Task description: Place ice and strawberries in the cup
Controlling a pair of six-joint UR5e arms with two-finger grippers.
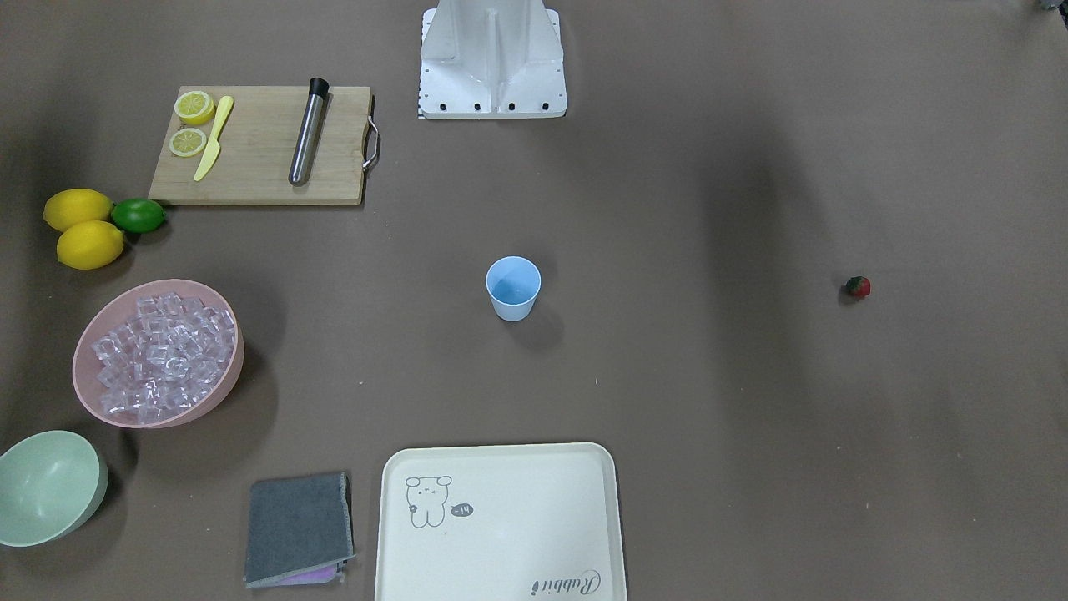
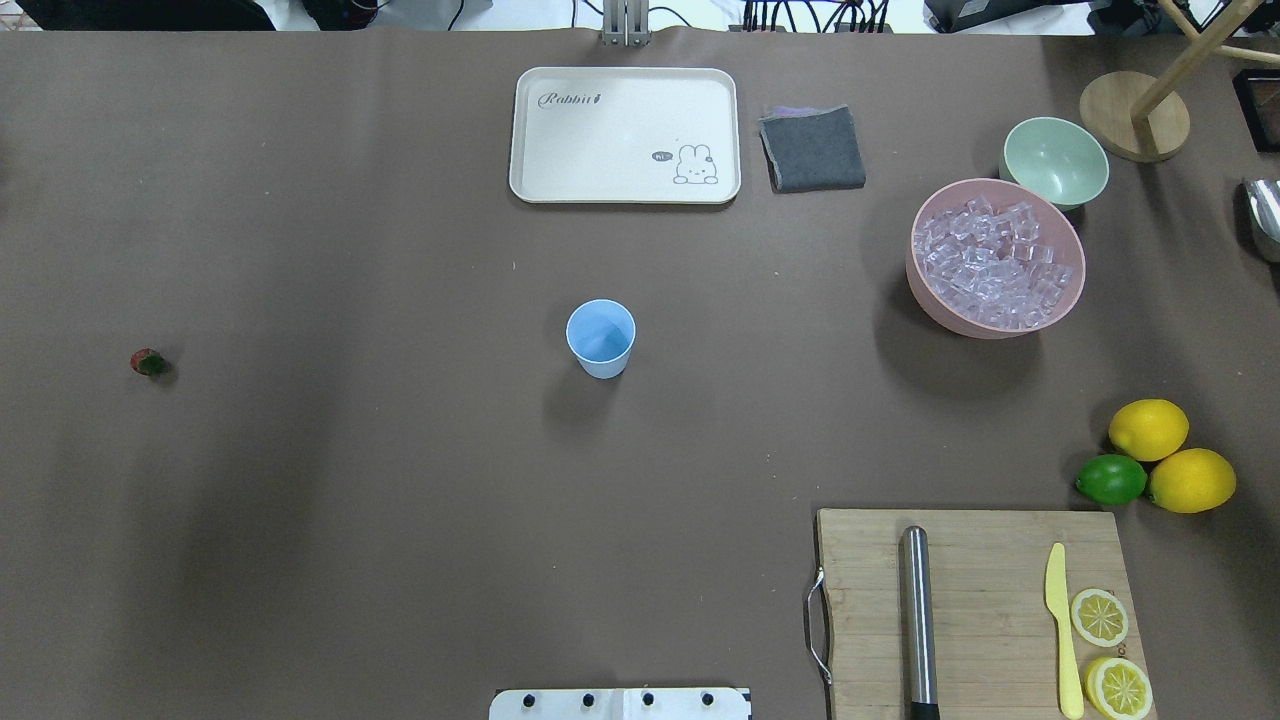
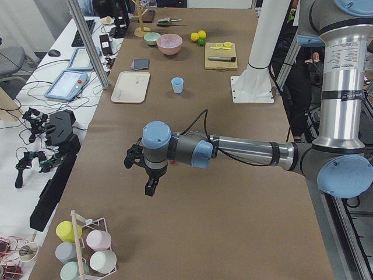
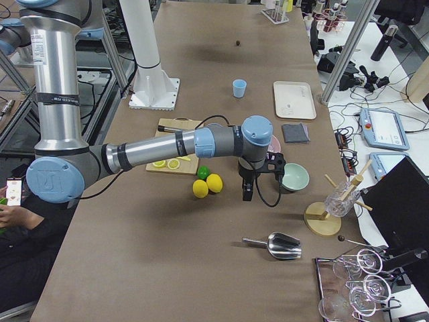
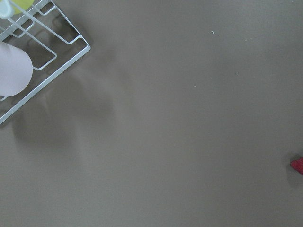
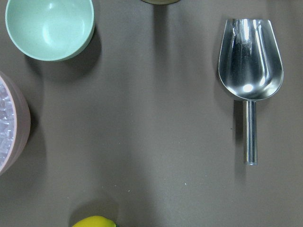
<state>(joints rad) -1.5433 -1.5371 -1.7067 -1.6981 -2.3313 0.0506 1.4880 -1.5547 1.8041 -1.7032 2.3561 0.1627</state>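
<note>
Nothing was in the cup [image 1: 513,288] yet. It sat empty and upright in the middle of the table [image 1: 709,401], well apart from everything else. The strawberry [image 1: 858,287] lay alone, way out on the robot's left side. The ice [image 1: 158,359] was heaped in the pink bowl [image 1: 237,367] over on the right.

Both arms hung out near the table ends: the left gripper [image 3: 150,185] above bare cloth, the right gripper [image 4: 246,191] near the lemons [image 4: 214,182] and a metal scoop [image 6: 250,61]. Only the side cameras caught them, so I couldn't tell whether either set of jaws was open or closed.

What worried me was the berry. It was tiny and roundish, so a slightly off pinch could squirt it sideways or roll it further out. The ice looked slick and loosely piled, so grabbing one cube could drag its neighbours over the rim. The cup was light with a narrow mouth. A bump on the rim would likely tip it, and a piece dropped from too high could bounce right out.
</note>
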